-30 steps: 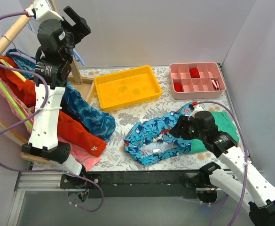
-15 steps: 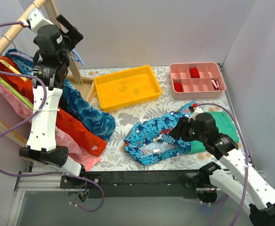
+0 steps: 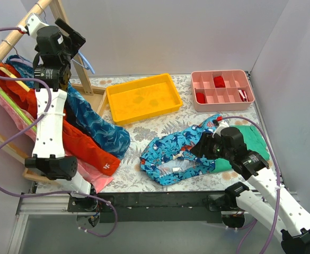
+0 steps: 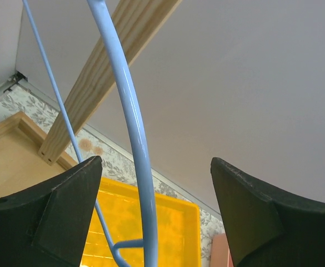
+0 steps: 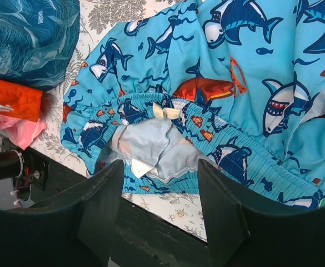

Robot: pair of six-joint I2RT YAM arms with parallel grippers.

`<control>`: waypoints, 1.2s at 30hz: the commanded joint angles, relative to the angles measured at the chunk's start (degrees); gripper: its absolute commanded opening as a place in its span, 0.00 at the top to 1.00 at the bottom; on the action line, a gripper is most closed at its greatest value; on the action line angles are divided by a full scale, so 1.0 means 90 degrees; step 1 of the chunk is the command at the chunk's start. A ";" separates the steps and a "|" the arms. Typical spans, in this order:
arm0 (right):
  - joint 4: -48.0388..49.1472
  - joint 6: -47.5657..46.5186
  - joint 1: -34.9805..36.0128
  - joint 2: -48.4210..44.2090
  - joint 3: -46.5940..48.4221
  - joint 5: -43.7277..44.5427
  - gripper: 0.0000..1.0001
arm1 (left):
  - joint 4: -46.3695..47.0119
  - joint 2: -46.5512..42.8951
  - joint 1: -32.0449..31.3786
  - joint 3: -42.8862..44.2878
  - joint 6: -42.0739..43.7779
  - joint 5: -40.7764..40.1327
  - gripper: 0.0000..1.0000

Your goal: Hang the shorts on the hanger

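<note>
From above, we saw the left gripper (image 3: pixel 71 35) raised beside the wooden rack (image 3: pixel 1 50), at the hanger (image 3: pixel 86 62). The shorts (image 3: pixel 181 153) lay on the table (image 3: pixel 144 127), near its front right, under the right gripper (image 3: pixel 202 145).

The left wrist view showed wide-open jaws on either side of the hanger's (image 4: pixel 130 100) blue bar, not clamping it.

The right wrist view showed parted jaws over the shorts' (image 5: pixel 234 72) waistband, gripping nothing.

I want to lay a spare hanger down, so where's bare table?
Bare table shows between the yellow tray and the pink organizer, and in the strip between that tray and the shorts. Crowded: the left, under the teal garment and red garment; the near right, with shorts and green cloth.
</note>
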 commanded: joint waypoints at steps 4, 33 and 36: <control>0.0101 -0.0026 -0.0011 -0.0018 0.0042 -0.0067 0.36 | 0.0059 0.0367 0.0073 0.0378 -0.0230 0.0403 0.27; 0.0228 -0.0026 -0.0011 0.0158 0.0120 -0.0067 0.36 | 0.1895 -0.0676 0.0053 -0.0930 0.0258 0.1506 0.93; 0.0228 -0.0016 -0.0011 0.0226 0.0188 -0.0076 0.37 | 0.2090 -0.0804 0.0053 -0.1165 0.0229 0.1721 0.93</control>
